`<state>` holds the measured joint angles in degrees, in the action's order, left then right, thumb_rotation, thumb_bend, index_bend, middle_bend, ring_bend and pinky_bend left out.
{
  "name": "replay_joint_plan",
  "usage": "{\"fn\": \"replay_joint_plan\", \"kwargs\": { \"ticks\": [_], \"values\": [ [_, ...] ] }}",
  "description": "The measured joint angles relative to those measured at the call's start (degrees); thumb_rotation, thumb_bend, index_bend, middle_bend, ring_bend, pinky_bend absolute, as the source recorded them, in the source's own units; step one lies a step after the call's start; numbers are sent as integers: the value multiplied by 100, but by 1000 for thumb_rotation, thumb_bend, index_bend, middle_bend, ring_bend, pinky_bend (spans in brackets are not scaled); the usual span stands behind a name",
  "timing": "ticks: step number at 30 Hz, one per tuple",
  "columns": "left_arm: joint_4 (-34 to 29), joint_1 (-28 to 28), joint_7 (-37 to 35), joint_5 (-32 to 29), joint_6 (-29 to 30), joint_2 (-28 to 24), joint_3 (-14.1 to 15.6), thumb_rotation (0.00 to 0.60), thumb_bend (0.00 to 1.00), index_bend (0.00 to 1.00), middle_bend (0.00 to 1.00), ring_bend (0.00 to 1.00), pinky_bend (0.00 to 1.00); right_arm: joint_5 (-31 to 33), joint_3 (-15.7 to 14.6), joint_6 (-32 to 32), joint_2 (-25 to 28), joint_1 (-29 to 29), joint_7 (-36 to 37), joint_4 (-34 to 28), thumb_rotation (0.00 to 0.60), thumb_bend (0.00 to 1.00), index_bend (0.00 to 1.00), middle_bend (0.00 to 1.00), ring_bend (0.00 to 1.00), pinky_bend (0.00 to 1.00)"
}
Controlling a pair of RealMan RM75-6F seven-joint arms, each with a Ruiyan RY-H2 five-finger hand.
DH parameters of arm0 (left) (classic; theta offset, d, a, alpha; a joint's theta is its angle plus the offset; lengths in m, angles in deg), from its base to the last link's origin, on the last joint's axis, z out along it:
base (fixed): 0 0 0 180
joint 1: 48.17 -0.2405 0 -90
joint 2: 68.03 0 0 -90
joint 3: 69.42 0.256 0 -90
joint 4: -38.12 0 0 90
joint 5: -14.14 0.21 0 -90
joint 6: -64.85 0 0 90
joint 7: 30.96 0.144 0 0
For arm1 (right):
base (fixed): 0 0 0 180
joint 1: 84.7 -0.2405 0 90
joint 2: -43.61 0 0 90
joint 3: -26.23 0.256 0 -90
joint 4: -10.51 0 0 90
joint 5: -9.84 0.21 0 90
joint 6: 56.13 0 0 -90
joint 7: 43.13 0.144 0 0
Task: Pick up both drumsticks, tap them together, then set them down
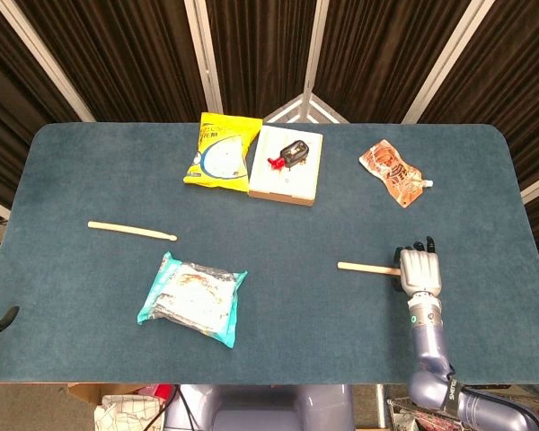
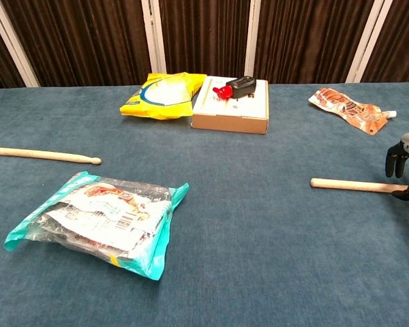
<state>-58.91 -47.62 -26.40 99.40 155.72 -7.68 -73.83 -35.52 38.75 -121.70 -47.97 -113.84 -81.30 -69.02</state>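
The left drumstick (image 1: 131,231) lies alone on the blue table at the left, and shows again in the chest view (image 2: 48,155). At the right lies the other drumstick (image 1: 366,268), also visible in the chest view (image 2: 354,184). My right hand (image 1: 419,270) is down over that stick's right end. The chest view shows the same hand (image 2: 405,170) with its fingers (image 2: 394,158) behind the stick and its thumb in front, still apart. A dark sliver (image 1: 0,321) at the left edge may be my left hand; how its fingers lie is hidden.
A teal snack packet (image 1: 193,299) lies near the left drumstick. At the back sit a yellow bag (image 1: 219,151), a white box (image 1: 286,167) carrying a black and red item, and an orange pouch (image 1: 392,171).
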Motion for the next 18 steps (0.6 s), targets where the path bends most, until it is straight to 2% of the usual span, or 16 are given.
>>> {"fn": "replay_joint_plan", "kwargs": {
  "ticks": [7,18],
  "values": [
    [-2,18,42,-35,-21,15,-8,600,307,13,16,0,0,-11,-35,27,-171,-65,4,270,600,310,549,460,227,0],
    [-5,45,116,-64,-66,36,3,600,307,13,16,0,0,-45,-69,18,-344,-126,-26,492,600,318,553,515,261,0]
  ]
}}
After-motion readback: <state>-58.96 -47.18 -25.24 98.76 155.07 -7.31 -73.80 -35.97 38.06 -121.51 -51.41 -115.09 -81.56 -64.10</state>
